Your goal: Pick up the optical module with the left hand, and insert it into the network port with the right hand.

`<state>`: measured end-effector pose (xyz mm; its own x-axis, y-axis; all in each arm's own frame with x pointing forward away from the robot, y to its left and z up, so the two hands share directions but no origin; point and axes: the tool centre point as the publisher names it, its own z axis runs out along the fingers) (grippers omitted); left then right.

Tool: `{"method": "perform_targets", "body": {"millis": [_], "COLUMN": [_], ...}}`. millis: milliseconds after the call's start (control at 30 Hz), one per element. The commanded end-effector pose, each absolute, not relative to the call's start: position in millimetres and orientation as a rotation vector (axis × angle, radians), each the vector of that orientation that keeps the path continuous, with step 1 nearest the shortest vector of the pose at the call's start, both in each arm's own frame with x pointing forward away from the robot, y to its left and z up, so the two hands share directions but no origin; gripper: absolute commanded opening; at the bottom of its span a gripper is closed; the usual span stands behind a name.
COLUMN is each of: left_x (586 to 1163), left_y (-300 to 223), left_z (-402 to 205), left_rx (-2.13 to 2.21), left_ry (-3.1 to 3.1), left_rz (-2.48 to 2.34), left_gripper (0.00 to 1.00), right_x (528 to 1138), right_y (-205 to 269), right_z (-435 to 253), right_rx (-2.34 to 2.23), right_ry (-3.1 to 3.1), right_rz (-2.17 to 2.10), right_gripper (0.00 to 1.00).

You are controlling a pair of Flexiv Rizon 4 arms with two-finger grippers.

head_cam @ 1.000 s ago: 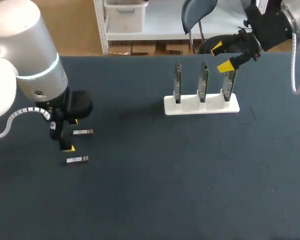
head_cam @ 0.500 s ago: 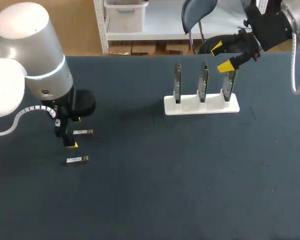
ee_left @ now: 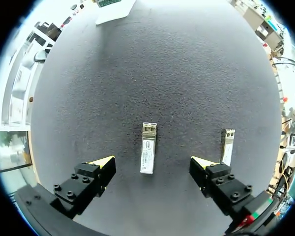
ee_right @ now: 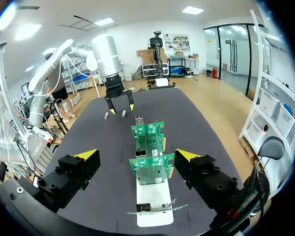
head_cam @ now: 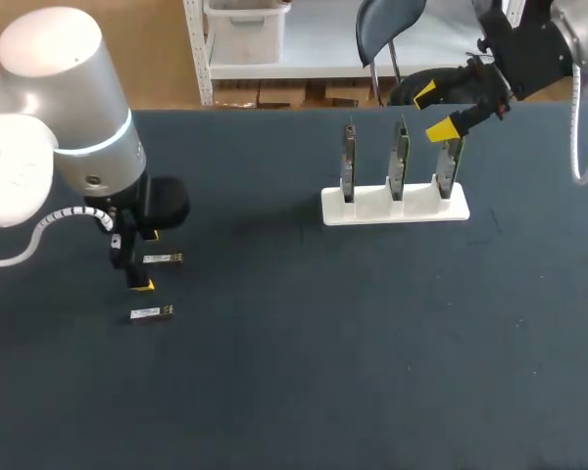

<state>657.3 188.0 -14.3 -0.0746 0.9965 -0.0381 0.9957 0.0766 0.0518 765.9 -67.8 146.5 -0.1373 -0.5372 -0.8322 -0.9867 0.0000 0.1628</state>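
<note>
Two small silver optical modules lie on the dark table at the left: the far one (head_cam: 163,258) and the near one (head_cam: 152,312). My left gripper (head_cam: 143,260) hangs open just above the far module (ee_left: 147,155), which lies between its spread fingers without touching them. The other module (ee_left: 227,146) lies just outside one finger. A white rack (head_cam: 395,205) at the back right holds three upright green port boards (head_cam: 399,159). My right gripper (head_cam: 433,111) is open above and behind the rack, with the boards (ee_right: 152,167) ahead of it and nothing held.
The dark table mat (head_cam: 333,343) stretches bare between the modules and the rack. In the right wrist view my left arm (ee_right: 108,54) stands beyond the boards at the table's far end.
My left arm has shifted slightly right and towards the back, bringing its open fingers around the far module. The right arm has not moved.
</note>
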Motion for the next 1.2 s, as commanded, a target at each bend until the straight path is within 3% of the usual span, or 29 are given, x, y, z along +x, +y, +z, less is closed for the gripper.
{"method": "perform_targets", "body": {"millis": [33,500,567,633,1200], "left_x": [659.9,662.5,662.7,662.6,660.8], "left_y": [187.7,184.1,185.0,184.8,176.9], "left_z": [-18.3,-26.7,-27.6,-26.8,-26.1], "left_rx": [2.099,2.129,2.134,2.136,2.142], "left_ry": [2.266,2.268,2.266,2.266,2.270], "left_rz": [0.010,-0.038,-0.032,-0.033,-0.040], "left_gripper": [1.00,1.00,0.42,0.00,0.00], "right_x": [767.1,767.1,767.1,767.1,767.1], "right_y": [-67.5,-67.5,-67.5,-67.5,-67.5], "right_z": [146.3,146.3,146.3,146.3,146.3], "right_rx": [-1.577,-1.577,-1.577,-1.577,-1.577], "right_ry": [1.723,1.723,1.723,1.723,1.723], "right_rz": [1.042,1.042,1.042,1.042,1.042], "right_gripper": [1.00,1.00,1.00,1.00,1.00]}}
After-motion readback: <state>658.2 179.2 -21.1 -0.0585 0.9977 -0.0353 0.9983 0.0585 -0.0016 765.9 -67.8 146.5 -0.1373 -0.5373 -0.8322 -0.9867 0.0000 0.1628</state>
